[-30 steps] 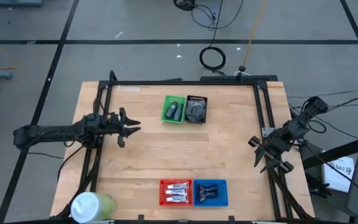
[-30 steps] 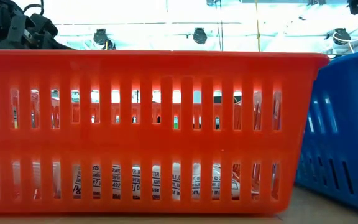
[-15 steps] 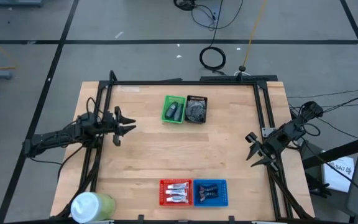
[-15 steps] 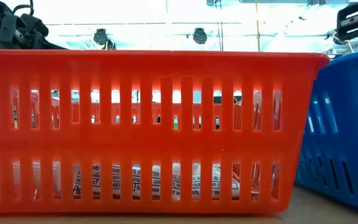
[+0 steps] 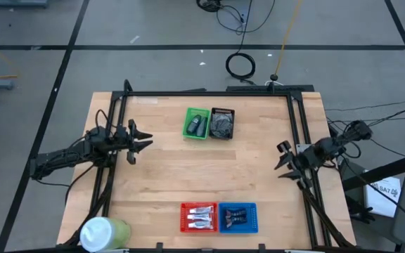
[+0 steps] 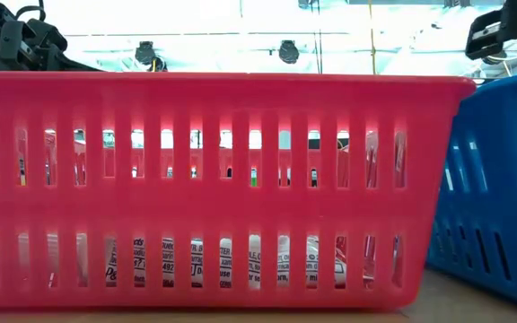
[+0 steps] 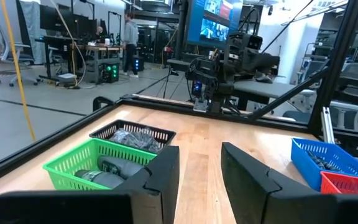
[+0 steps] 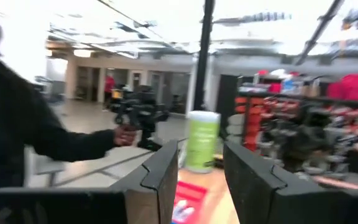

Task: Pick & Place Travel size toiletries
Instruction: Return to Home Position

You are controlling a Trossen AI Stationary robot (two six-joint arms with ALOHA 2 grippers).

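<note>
While the left claw [image 5: 138,140] hangs wide and empty over the left side of the bench [image 5: 167,176] and the right claw [image 5: 284,163] gapes empty by its right edge, the white-silver tubes [image 5: 198,219] lie in the near red tray [image 5: 183,216] — the navy tubes [image 5: 236,216] in the blue tray [image 5: 254,218] beside it.

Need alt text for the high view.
Four small trays of toiletries sit on a wooden table: green tray and black tray together at the far side, red tray and blue tray together at the near edge. The left pincer and right pincer hover open, empty, at either side.
</note>
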